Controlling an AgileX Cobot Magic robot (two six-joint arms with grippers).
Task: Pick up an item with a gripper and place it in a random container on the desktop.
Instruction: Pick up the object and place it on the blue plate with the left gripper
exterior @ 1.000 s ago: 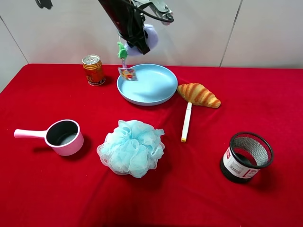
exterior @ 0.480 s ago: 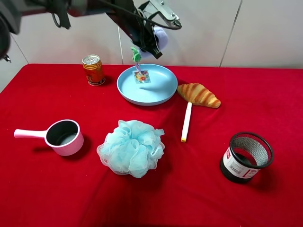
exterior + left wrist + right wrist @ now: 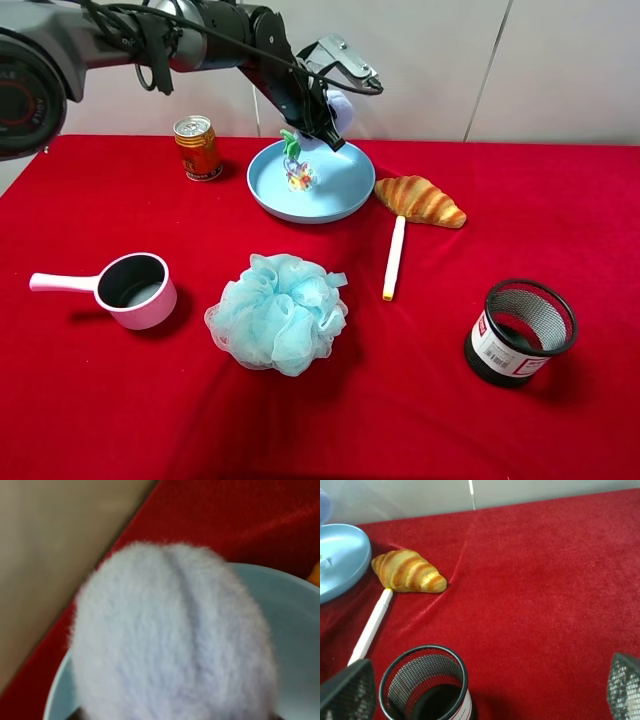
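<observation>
Left gripper [image 3: 318,112]: closed on the eggplant [image 3: 338,104], upper centre of frame.
Eggplant: held above the plate's [image 3: 345,185] far rim, tag [image 3: 298,178] dangling over the plate.
Right gripper [image 3: 485,687]: spread wide, empty.

Looks like a robot lab test bench. Counter [image 3: 560,200] draped in red cloth against bare white wall panels [image 3: 560,60], cabled robot arm [image 3: 200,25] reaching over the far edge. Mismatched props: drink can [image 3: 198,148], croissant [image 3: 420,200], pink saucepan [image 3: 135,290], bath pouf [image 3: 278,312], marker [image 3: 394,258], mesh cup [image 3: 520,332].
</observation>
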